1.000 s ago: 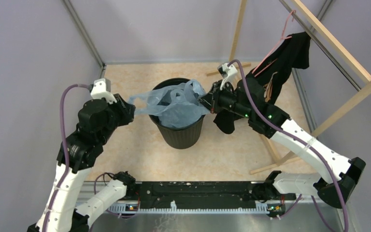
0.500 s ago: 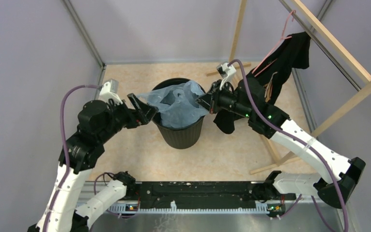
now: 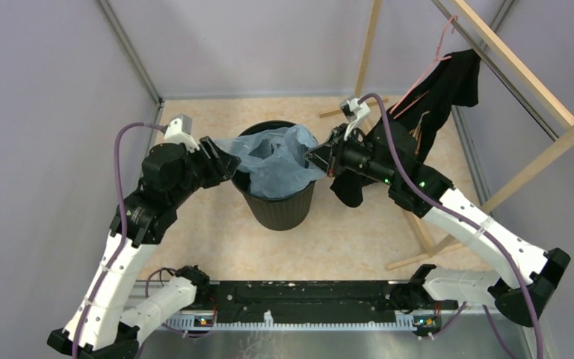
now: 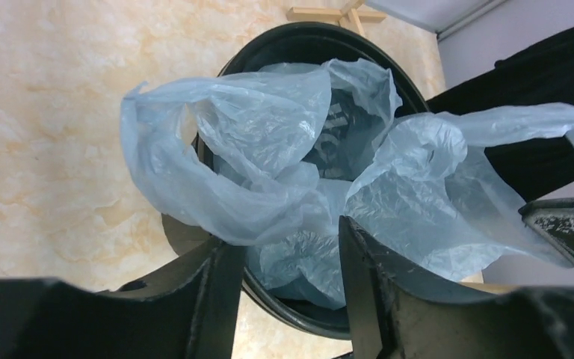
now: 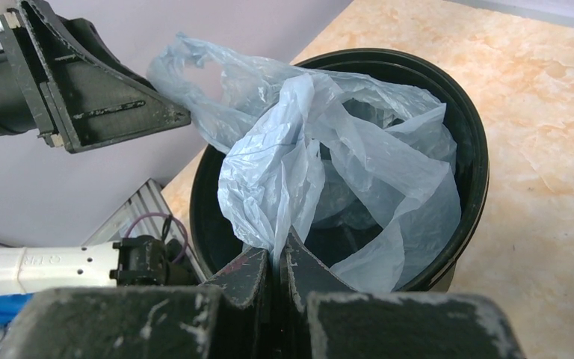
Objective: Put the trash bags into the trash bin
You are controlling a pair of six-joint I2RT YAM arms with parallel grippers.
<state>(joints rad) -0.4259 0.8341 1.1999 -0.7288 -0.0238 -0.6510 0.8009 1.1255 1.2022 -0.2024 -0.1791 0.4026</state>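
The black round trash bin [image 3: 278, 209] stands in the middle of the floor. A pale blue trash bag [image 3: 273, 161] is spread over its mouth and hangs partly inside. It also shows in the left wrist view [image 4: 269, 149] and the right wrist view [image 5: 321, 149]. My right gripper [image 3: 315, 158] is shut on the bag's right edge at the bin's right rim [image 5: 279, 250]. My left gripper [image 3: 228, 166] is open at the bin's left rim, jaws apart beside the bag's left edge [image 4: 284, 254], holding nothing.
A wooden rack [image 3: 538, 97] with a black garment [image 3: 448, 90] on a pink hanger stands to the right, close behind my right arm. Grey walls close in the left and back. A metal rail [image 3: 299, 318] runs along the near edge.
My left gripper let go of the bag's left edge, opened, and moved right to the bin's rim. The bag slackened over the bin. The right gripper kept its hold.
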